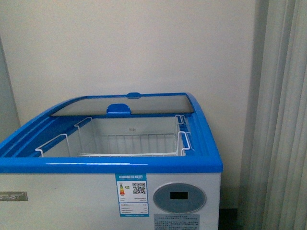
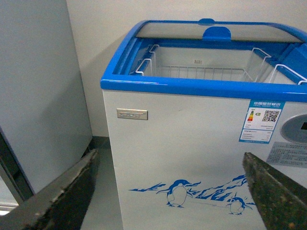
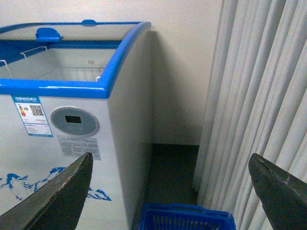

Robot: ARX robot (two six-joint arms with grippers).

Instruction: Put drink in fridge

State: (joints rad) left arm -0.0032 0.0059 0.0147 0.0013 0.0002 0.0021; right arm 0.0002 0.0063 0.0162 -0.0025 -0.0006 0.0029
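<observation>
The fridge [image 1: 110, 165] is a white chest cooler with a blue top rim. Its glass lid [image 1: 124, 104] is slid to the back, leaving the top open over white wire baskets [image 1: 129, 141]. It also shows in the left wrist view [image 2: 182, 143] and the right wrist view [image 3: 72, 86]. The drink is out of view. My left gripper [image 2: 168, 191] is open and empty in front of the penguin picture [image 2: 180, 194]. My right gripper [image 3: 170, 191] is open and empty above a blue basket [image 3: 184, 218] on the floor, right of the fridge. Neither arm shows in the front view.
A plain grey-white cabinet [image 2: 38, 96] stands left of the fridge. Pale curtains [image 3: 259, 96] hang to the right. A narrow strip of dark floor [image 3: 172, 167] lies between fridge and curtains. A wall [image 1: 144, 48] stands behind.
</observation>
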